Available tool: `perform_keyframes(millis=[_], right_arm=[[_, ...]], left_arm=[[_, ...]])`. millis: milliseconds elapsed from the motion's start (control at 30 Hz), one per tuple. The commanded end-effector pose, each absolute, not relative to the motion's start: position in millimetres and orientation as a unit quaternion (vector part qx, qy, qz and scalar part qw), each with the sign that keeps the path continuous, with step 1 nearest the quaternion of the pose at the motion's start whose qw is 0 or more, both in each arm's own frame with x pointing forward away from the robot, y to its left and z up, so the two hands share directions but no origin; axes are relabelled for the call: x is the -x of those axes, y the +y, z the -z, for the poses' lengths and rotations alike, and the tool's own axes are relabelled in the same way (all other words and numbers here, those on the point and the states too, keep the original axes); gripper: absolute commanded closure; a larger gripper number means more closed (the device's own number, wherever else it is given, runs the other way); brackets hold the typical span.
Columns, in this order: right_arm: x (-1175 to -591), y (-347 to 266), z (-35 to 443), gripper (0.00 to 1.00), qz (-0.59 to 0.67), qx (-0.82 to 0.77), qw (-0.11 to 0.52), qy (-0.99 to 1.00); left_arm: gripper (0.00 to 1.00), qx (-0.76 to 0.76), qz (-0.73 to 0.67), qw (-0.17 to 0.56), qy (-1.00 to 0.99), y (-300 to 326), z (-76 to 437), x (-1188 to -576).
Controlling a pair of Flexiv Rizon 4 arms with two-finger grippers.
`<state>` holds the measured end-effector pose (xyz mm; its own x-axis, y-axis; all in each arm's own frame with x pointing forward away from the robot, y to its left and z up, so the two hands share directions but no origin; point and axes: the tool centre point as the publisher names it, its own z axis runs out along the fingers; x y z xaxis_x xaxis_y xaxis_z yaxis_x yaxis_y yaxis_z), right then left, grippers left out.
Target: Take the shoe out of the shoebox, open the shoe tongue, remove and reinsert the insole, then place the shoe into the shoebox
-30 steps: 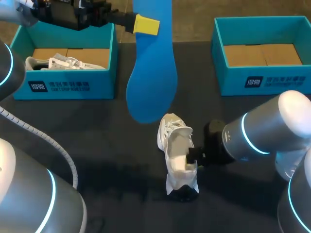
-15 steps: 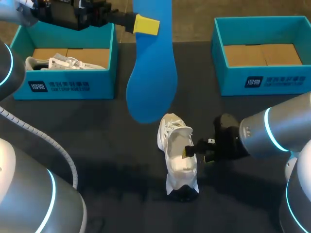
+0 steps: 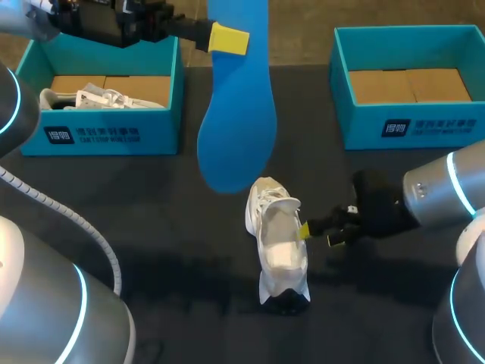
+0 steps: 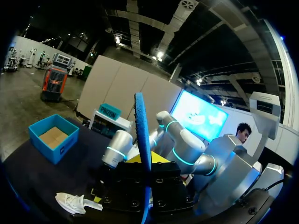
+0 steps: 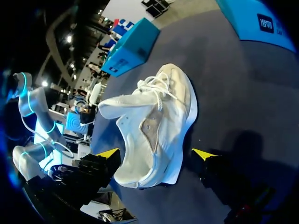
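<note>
Dark grey table (image 3: 167, 216), matte, prob. cloth-covered, w/ soft shadows under diffuse overhead light.

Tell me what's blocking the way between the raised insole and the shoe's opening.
Nothing visible. The insole hangs above the white shoe, whose opening shows nothing across it. The right gripper, open, sits beside the shoe, one yellow tip at the collar's edge, not over the opening.

The right gripper (image 3: 318, 235) backs out of the shoe (image 3: 276, 243) toward three o'clock, one yellow tip now at its collar.
</note>
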<state>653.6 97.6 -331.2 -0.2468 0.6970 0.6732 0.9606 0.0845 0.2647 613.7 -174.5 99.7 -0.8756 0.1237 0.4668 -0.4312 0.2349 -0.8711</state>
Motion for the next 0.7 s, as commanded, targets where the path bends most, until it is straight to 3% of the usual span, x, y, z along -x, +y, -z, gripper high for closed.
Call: perform_keyframes(millis=[33,700], right_arm=[[-649,72,313,0.0,0.418,0.55,0.256,-0.677],[-669,32,259,0.0,0.466,0.518,0.345,-0.628]], left_arm=[[1.0,-0.102,-0.61,0.227,-0.752,-176,-99,-614],[1.0,-0.102,-0.61,0.227,-0.752,-176,-99,-614]])
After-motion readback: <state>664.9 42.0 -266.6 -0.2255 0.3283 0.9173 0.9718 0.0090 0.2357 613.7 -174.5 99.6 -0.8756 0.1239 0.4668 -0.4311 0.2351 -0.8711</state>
